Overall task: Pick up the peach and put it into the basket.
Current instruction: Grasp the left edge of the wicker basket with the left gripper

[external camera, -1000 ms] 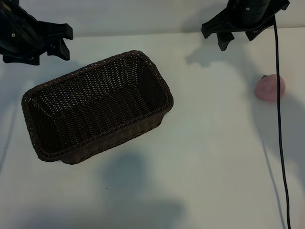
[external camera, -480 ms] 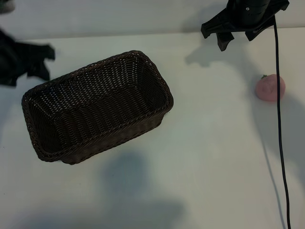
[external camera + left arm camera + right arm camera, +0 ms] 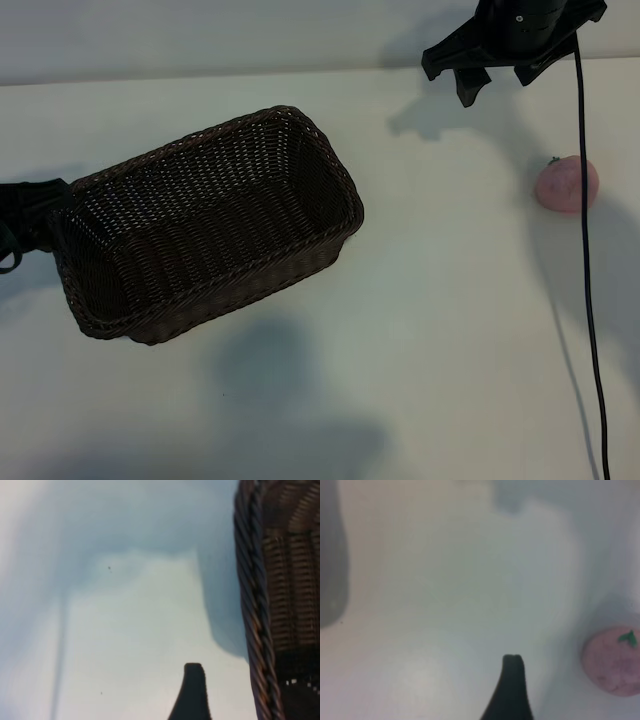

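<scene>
The peach (image 3: pixel 567 184), small, round and pale pink, lies on the white table at the far right; it also shows in the right wrist view as the peach (image 3: pixel 612 661) with a green stem nub. The dark-brown wicker basket (image 3: pixel 200 135) stands empty at centre left, well apart from it. My right gripper (image 3: pixel 497 80) hangs open at the back right, behind the peach, and one finger (image 3: pixel 512 680) of it shows with nothing against it. My left gripper (image 3: pixel 25 225) sits open at the left edge, right beside the basket's short end, its finger (image 3: pixel 192 692) next to the braided rim (image 3: pixel 255 605).
A black cable (image 3: pixel 588 300) runs down from the right arm across the table and passes over the peach's right side. White tabletop (image 3: pixel 440 300) lies between basket and peach. Soft shadows fall on the near part of the table.
My left arm has swung from the back left corner toward the near side, ending beside the basket's left end. The right arm, peach and basket have not moved.
</scene>
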Available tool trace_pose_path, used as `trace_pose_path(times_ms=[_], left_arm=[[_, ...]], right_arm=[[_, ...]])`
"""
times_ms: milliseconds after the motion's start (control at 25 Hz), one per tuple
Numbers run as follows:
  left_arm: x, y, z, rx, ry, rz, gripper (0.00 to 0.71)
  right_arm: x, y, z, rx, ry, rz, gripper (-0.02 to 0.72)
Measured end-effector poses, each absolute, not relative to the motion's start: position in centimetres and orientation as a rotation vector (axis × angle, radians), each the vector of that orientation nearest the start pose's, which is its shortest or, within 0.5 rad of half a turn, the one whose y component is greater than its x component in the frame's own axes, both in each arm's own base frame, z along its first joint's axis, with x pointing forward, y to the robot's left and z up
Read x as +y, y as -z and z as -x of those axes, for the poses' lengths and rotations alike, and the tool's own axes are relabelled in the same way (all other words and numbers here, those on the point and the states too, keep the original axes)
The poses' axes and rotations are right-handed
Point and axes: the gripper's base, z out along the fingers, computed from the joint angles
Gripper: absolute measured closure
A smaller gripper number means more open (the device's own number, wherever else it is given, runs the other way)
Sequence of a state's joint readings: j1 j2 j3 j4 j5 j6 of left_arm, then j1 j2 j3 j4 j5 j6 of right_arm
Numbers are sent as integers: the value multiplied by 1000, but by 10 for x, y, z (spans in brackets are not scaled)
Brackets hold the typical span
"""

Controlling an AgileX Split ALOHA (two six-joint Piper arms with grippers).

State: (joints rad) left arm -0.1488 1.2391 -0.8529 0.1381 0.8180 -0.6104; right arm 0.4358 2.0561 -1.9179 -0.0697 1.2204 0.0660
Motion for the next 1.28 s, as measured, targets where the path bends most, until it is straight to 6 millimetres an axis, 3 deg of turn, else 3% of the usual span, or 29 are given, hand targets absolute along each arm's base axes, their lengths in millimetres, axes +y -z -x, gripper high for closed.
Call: trace_pose_path(times_ms=[720,1280], left_arm=[[-35,-207,-271,2728,88,610,123],[-39,-164,-287,2809,82,633,123]], right_arm=[[182,-277,-405,2783,-15,540,104],[182,-277,-405,2783,-15,540,104]])
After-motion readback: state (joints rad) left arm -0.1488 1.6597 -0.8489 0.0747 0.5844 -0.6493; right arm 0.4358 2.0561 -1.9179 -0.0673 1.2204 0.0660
